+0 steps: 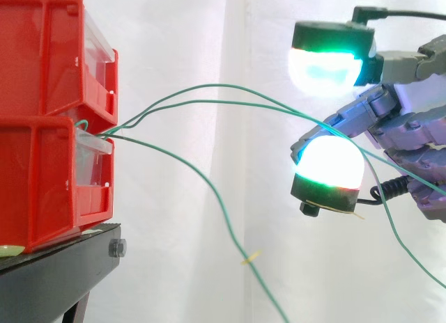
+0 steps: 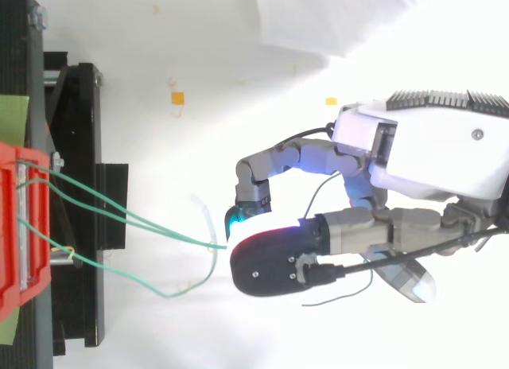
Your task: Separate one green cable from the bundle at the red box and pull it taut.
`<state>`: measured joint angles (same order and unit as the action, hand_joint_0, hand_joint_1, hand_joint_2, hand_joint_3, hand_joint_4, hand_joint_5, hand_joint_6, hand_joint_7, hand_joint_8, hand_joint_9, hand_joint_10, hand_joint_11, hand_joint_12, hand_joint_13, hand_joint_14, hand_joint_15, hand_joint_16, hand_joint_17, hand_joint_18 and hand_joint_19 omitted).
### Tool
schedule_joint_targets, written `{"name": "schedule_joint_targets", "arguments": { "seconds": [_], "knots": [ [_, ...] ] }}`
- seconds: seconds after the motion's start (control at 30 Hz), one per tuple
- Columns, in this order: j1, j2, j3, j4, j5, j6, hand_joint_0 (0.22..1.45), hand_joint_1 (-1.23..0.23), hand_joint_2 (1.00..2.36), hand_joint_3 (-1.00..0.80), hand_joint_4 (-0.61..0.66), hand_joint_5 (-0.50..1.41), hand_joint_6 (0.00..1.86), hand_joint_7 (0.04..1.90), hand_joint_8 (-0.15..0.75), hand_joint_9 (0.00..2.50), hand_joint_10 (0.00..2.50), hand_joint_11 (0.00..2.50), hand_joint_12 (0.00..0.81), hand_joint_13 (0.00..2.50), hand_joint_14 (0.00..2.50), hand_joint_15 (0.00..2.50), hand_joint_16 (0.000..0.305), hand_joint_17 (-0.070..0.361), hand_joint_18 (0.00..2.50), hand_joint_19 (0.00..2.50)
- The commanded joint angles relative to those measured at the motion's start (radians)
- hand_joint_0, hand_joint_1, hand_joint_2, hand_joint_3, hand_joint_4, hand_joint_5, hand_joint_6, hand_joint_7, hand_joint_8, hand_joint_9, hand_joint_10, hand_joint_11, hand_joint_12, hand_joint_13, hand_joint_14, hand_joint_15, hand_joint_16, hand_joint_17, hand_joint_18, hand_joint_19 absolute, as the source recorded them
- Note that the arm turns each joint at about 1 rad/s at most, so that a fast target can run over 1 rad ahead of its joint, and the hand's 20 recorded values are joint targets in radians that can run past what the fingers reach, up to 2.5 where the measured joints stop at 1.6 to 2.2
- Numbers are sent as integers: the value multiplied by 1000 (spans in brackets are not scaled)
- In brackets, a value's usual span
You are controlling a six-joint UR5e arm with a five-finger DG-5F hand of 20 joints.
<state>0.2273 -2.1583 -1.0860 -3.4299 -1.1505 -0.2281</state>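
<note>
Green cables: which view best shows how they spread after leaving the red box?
Side view. Three cables fan out from the red box: two arc across to the hand, one sags away below. The top view shows them running toward the hand, but not their different heights.

Side view: camera sits level with the red bins (image 1: 42, 128), close in, facing across the scene toward the white curtain (image 1: 181, 44). Bins and black stand (image 1: 56, 267) are at left, the hand (image 1: 411, 128) at right. Top view: camera is overhead, facing straight down, a bit farther off. Both views share the bin fronts, the green cables (image 1: 209, 86) and the hand.
</note>
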Motion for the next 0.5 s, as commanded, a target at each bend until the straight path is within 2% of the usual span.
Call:
{"name": "schedule_joint_targets", "arguments": {
  "seconds": [0.0,0.13,0.47],
  "knots": [
    [0,0,0,1,0,0,603,-293,1000,-500,-43,146,501,1282,158,2262,25,721,387,1857,26,881,45,101,1386,916],
    [1,0,0,1,0,0,693,-499,1000,-500,-38,149,501,1278,145,2282,26,736,391,1862,26,871,43,98,1387,907],
    [0,0,0,1,0,0,728,-658,1017,-260,-72,151,502,1291,202,2268,28,752,399,1851,26,873,43,97,1379,911]
  ]
}}
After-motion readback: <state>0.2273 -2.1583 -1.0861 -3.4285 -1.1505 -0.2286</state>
